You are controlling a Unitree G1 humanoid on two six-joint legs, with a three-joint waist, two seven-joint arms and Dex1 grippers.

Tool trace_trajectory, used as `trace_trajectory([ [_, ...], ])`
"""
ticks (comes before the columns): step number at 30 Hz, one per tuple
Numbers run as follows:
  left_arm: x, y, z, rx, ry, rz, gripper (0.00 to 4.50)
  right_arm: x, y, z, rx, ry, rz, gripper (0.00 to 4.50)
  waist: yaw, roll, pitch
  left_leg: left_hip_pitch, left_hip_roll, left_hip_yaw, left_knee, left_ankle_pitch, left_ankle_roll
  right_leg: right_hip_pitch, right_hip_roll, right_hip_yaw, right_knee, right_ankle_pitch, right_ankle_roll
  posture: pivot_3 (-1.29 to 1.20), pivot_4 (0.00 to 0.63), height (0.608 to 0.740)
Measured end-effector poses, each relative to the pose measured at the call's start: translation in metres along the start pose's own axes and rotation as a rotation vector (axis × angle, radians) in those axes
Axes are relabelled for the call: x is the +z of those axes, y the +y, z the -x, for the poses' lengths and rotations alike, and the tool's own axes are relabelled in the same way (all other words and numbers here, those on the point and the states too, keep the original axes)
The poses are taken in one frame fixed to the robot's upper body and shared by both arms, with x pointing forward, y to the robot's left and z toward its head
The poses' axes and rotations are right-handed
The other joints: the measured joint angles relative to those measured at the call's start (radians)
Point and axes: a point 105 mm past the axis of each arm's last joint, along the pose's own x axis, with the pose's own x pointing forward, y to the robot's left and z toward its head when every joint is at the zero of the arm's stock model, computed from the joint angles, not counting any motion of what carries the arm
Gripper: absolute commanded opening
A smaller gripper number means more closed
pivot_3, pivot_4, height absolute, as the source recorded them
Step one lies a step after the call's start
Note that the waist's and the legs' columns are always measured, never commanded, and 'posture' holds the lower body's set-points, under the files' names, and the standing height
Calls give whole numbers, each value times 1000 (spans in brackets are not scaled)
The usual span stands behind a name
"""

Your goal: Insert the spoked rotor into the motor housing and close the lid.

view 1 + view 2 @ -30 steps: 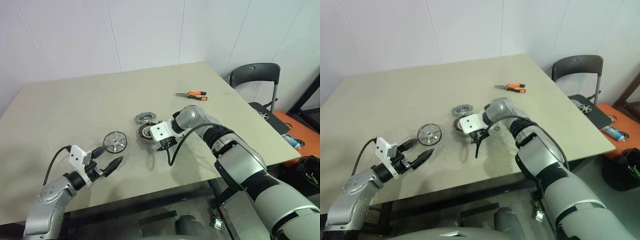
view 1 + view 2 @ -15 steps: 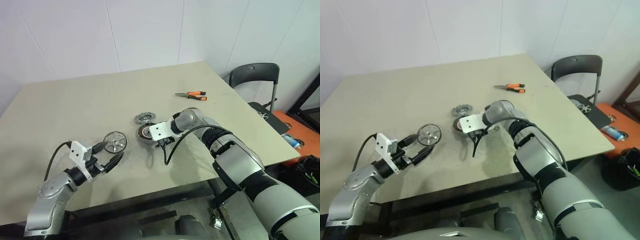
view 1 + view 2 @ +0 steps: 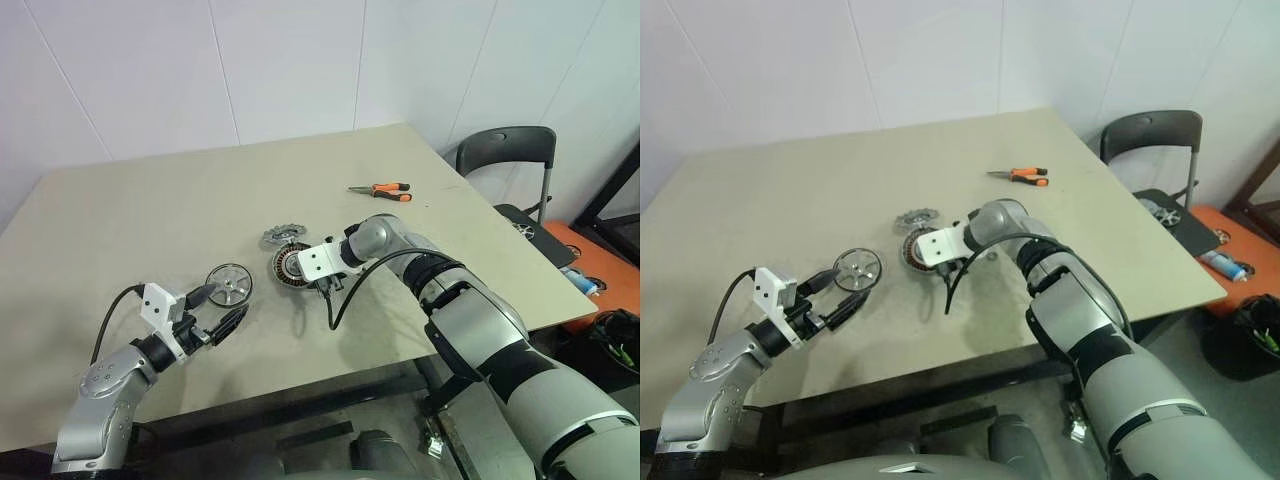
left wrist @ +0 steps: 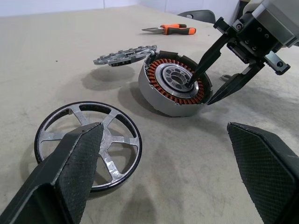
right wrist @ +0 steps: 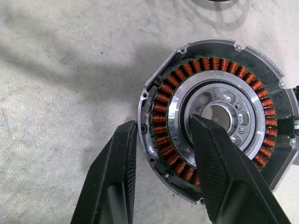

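The motor housing, a dark ring with copper windings, lies mid-table. My right gripper is shut on its wall, with one finger in the silvery centre and the other outside the rim. The lid, a dull toothed disc, lies just behind the housing with one edge leaning on it. The spoked rotor, shiny with a smooth rim, lies flat to the housing's left. My left gripper hovers open just short of the rotor, nothing between its fingers.
Orange-handled pliers lie at the back right of the table. A black cable hangs from my right wrist onto the tabletop. A dark chair stands past the table's right edge.
My right gripper's fingers have closed in on the housing wall. The left arm and the rotor have stayed put, but the housing and lid have shifted a little left.
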Motion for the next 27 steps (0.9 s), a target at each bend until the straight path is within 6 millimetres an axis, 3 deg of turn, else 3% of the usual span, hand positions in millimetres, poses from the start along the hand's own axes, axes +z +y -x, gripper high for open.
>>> trace_trajectory([
  [9, -1, -1, -3, 2, -3, 7, 4500, 17, 9, -3, 122, -89, -44, 1411, 1, 0, 0, -1, 0, 0, 0, 0, 0, -1, 0, 0, 0, 0, 0, 0, 0, 740],
  [13, -3, 0, -3, 9, -2, 11, 4500, 19, 17, 5, 241, -126, -117, 1411, 4, 0, 0, -2, 0, 0, 1, 0, 0, -1, 0, -1, -1, 0, 0, 0, 0, 740],
  [20, -6, 3, -4, 21, 3, 11, 4500, -5, 25, 50, 358, -71, -149, 1411, 4, 1, 0, -3, 0, -1, 1, 0, 0, -1, -1, -1, -1, 0, 0, 0, 0, 740],
  [24, -3, 4, -7, 18, -5, 6, 4500, -18, 41, 53, 374, -55, -188, 1411, 3, 1, 0, -3, 0, 0, 1, 0, 0, -1, -1, -1, -1, 0, 0, 0, 0, 740],
  [27, -2, 5, -10, 8, -10, 5, 4500, -12, 47, 51, 361, -100, -209, 1411, 3, 1, 1, -3, 0, 0, 1, 0, 0, -2, 0, 0, 0, 0, 0, 0, 0, 740],
])
